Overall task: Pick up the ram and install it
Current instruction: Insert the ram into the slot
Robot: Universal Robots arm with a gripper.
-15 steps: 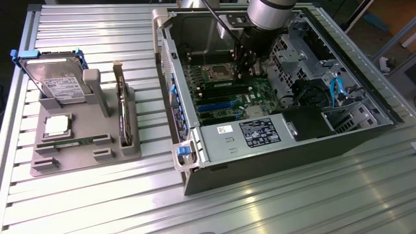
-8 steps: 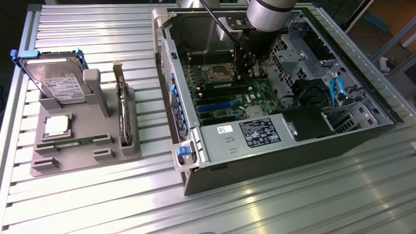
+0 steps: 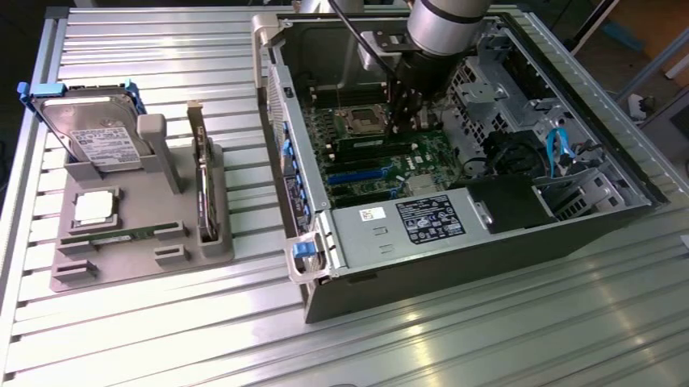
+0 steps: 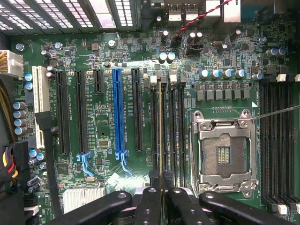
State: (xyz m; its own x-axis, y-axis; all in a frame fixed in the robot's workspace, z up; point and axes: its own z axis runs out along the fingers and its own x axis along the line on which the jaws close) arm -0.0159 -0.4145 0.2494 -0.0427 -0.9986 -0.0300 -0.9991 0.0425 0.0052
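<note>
The gripper [image 4: 161,196] is clamped on the ram [image 4: 161,136], held edge-on over the memory slots [image 4: 171,126] beside the CPU socket [image 4: 224,152]. Seating it well likely calls for the stick parallel to 1 slot and a straight downward press. The exterior view adds the open computer case [image 3: 431,266] on the bench [image 3: 485,339]; the wrist view gives the slot alignment.

Nothing fancy: smooth silver-grey cylindrical arm [image 3: 441,24] up top, thin black cable [image 3: 350,31] alongside, boxy matte-black gripper [image 3: 414,121] below, chunky rounded black fingers [image 4: 149,206] with glossy edges.
</note>
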